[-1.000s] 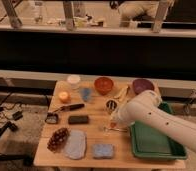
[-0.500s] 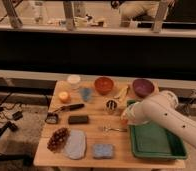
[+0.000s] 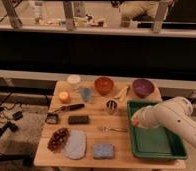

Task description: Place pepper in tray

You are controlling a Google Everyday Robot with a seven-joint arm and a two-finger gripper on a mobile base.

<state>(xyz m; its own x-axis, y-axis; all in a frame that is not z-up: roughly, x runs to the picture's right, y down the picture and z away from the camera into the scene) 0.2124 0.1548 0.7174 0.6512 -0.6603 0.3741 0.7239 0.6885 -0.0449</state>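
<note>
**One pepper reaching the tray's left rim**

I am carrying the pepper [image 3: 135,122], clamped in my closed gripper [image 3: 136,119]. My arm has been swinging right from the table's middle and is now hovering over the left rim of the green tray [image 3: 156,152], so release is looking close. The wooden table [image 3: 91,131] is also holding a purple bowl [image 3: 142,87], grapes [image 3: 58,139] and a blue sponge [image 3: 103,150]. A dark counter is running behind.

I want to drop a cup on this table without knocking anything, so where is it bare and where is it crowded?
Bare wood lies between the fork and the blue sponge, beside the green tray. The back row near the orange-red bowl and purple bowl is crowded. The shut gripper sits at the tray's left rim.
</note>
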